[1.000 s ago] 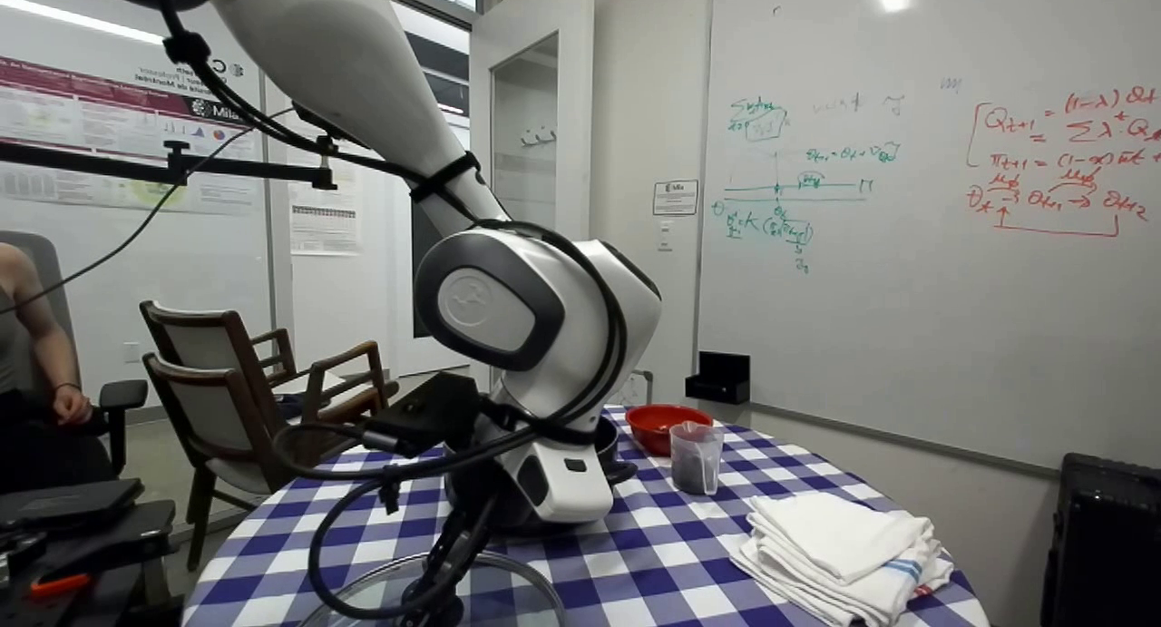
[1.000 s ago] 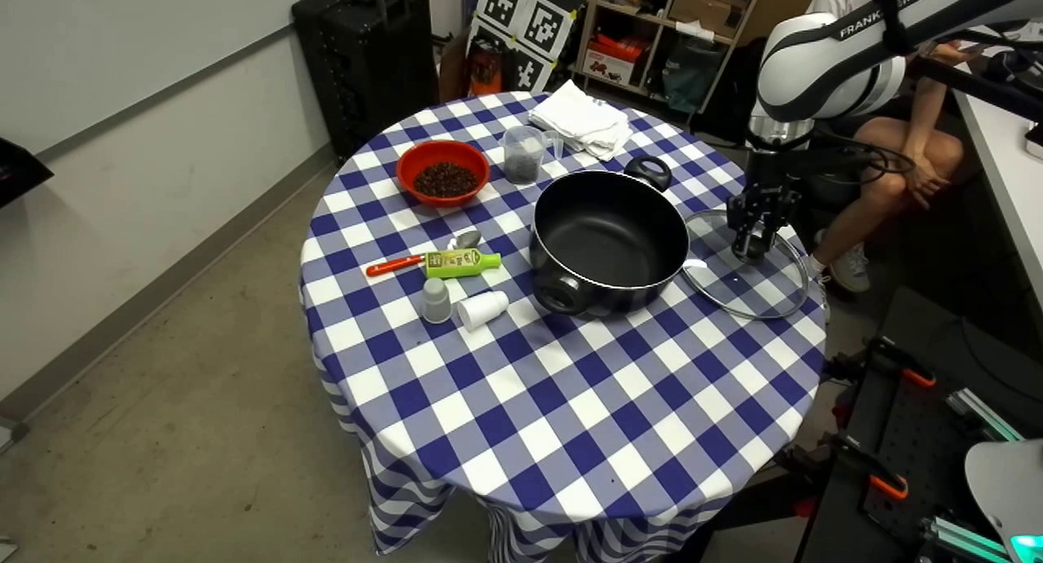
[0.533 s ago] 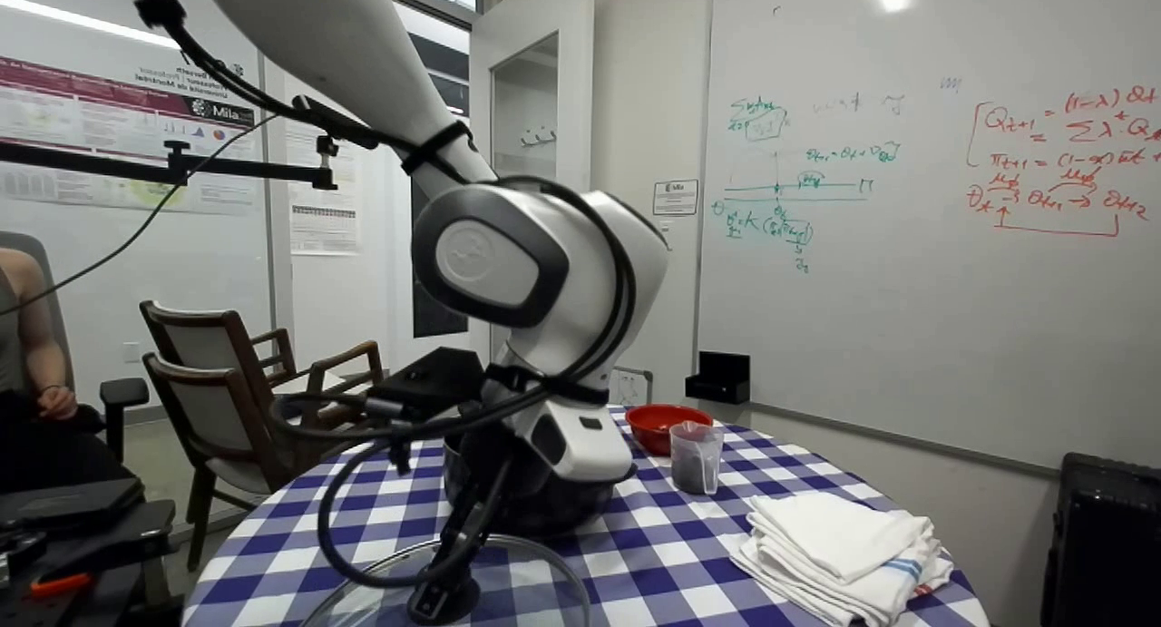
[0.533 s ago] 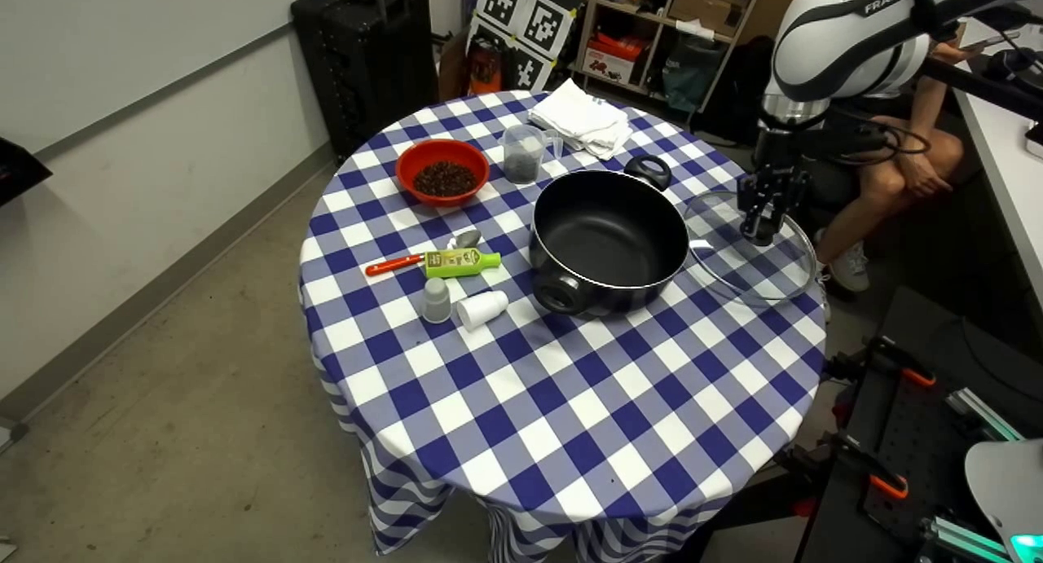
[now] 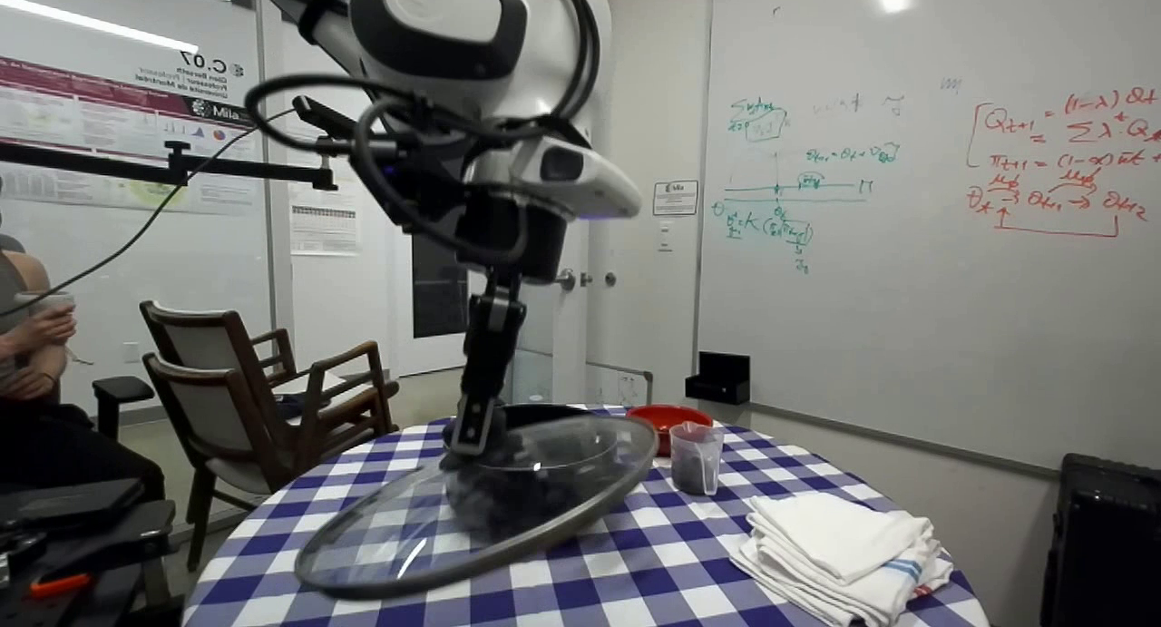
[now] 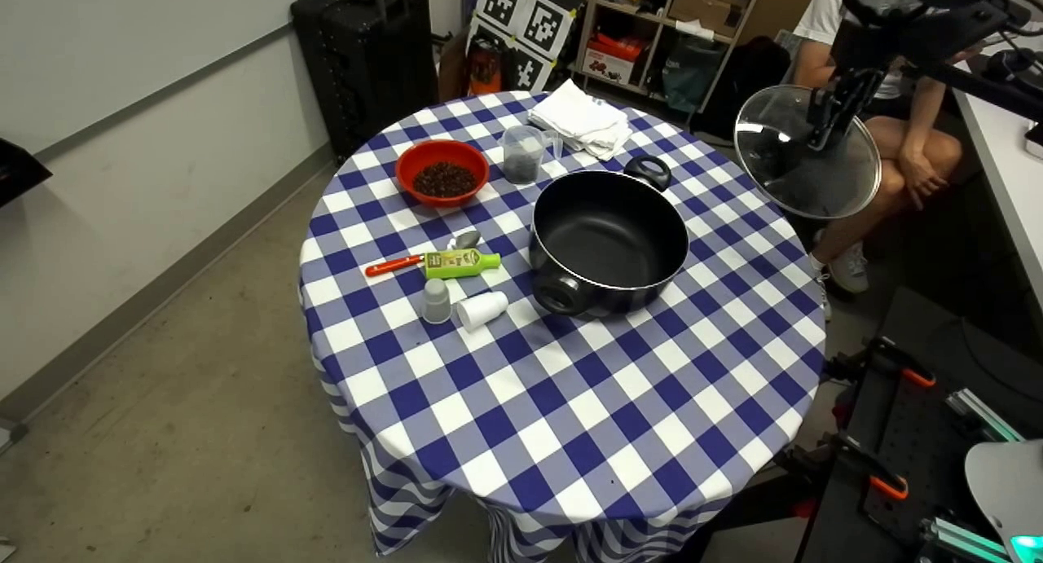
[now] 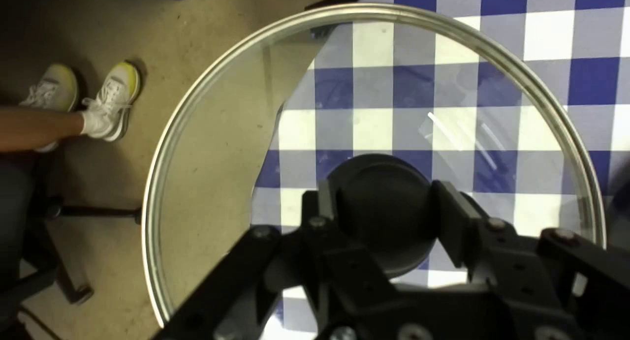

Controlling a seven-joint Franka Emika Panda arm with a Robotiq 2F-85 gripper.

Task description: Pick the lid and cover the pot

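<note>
You're looking at glossy, clear glass on the lid (image 5: 458,523) — light streaking right across it — with a rim (image 7: 374,11) of shiny metal and a knob (image 7: 384,207) smooth and matt. The pot (image 6: 609,245) gives you a smooth, satiny inside, the bowl (image 6: 442,151) what looks like plastic, the tablecloth (image 6: 554,400) matt fabric.

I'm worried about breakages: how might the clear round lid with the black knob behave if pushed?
In an exterior view the clear round lid hangs slanted; the black tool clasps only its round black knob, so a push may well swing or tip it. It looks like glass, so it's probably stiff but fragile.
</note>
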